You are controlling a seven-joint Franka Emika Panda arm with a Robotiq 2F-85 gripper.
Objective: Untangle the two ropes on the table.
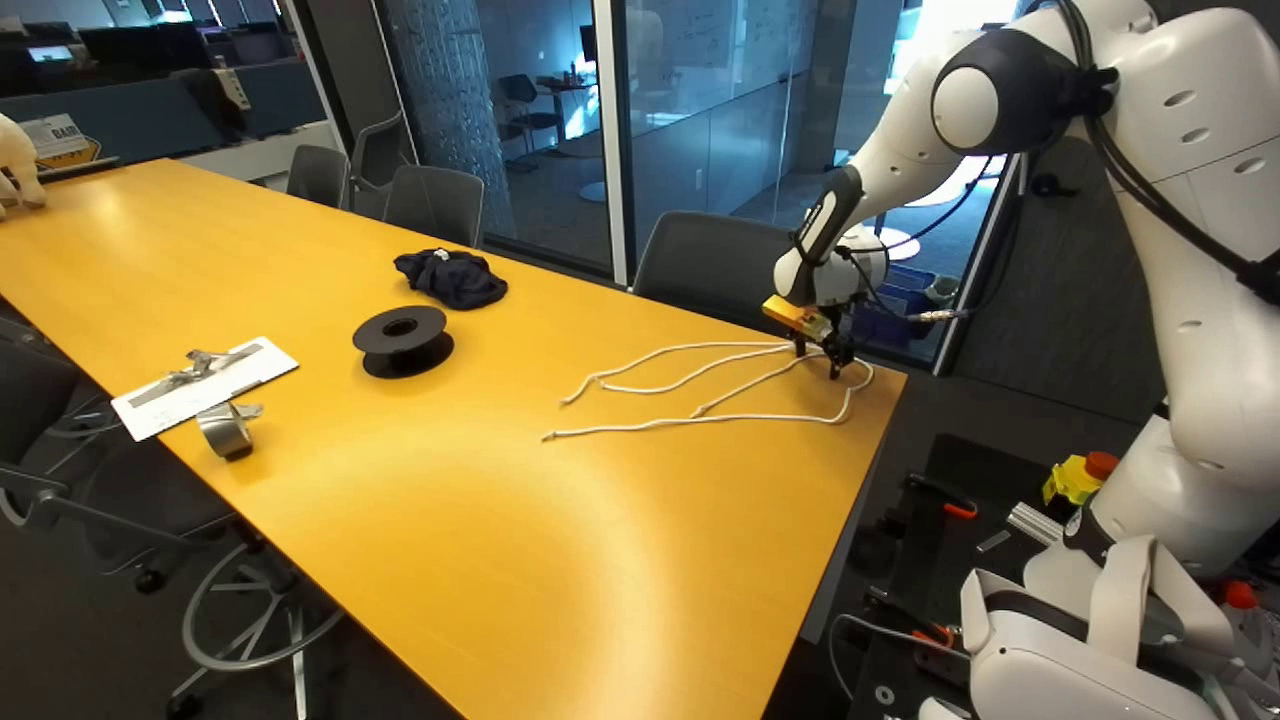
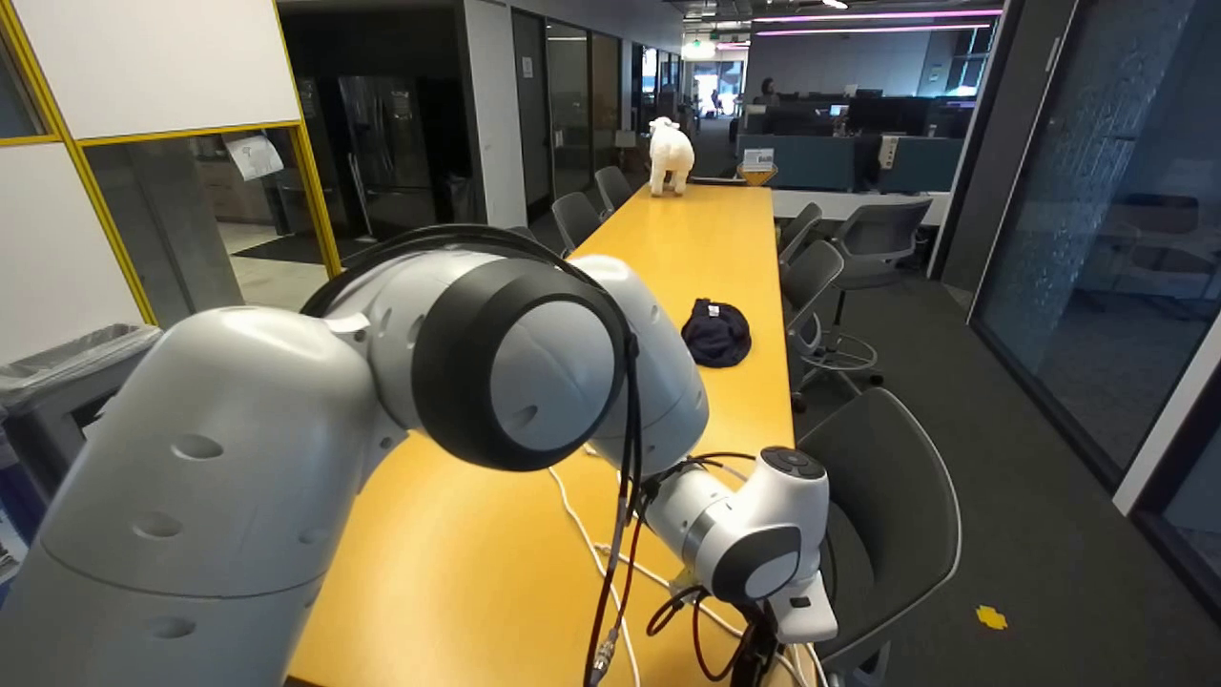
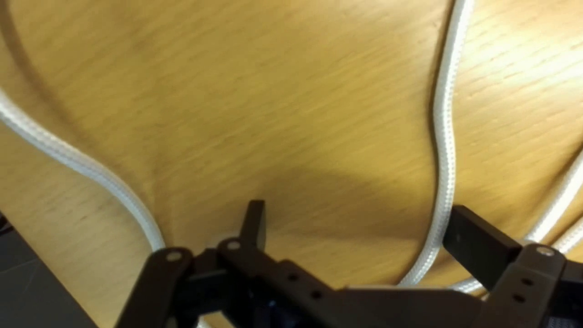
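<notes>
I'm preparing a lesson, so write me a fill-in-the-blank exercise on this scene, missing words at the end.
Near the white ropes, the jaws stand apart: they are ____, not shut.
In an exterior view, the black spool lies on the picture's ____ side of the ropes.
Of that spool and the dark cloth, the ____ is nearer the silver tape roll.
A white animal figure stands at the ____ end of the table, not the near one.
Missing words: open; left; spool; far.
</notes>
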